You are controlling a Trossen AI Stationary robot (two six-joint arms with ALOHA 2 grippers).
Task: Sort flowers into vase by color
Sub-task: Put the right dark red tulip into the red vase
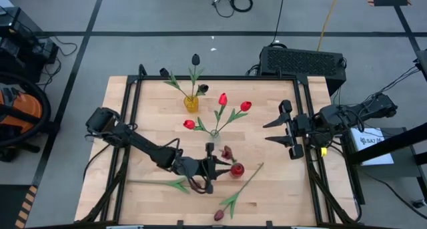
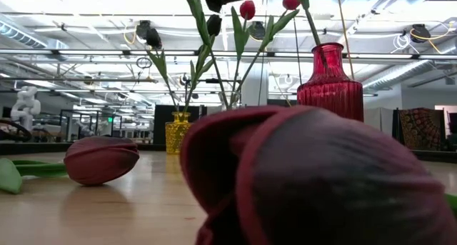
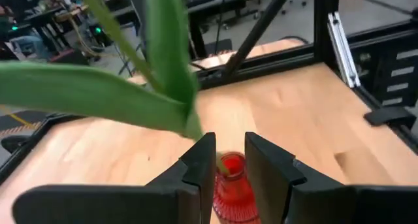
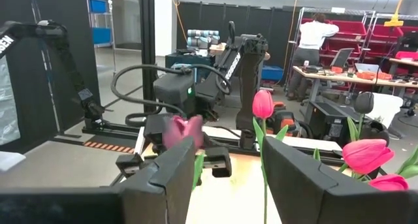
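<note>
The table (image 1: 147,102) was pale wood. A yellow vase (image 1: 191,103) held near-black tulips (image 1: 195,59), a clear vase (image 1: 214,132) held 3 red tulips (image 1: 222,99), and a ribbed red vase (image 2: 330,81) stood apart.

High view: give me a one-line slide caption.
Left gripper has released a maroon tulip into the red vase; right gripper waits open.

Left claw (image 1: 223,167) above vase (image 1: 237,169); two flowers (image 1: 219,215) lie nearby.

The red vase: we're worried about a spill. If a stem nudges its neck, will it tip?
Possibly: the red vase looks tall with a narrow neck. It appears to be ribbed glass, so probably breakable, though its wide body should steady it.
</note>
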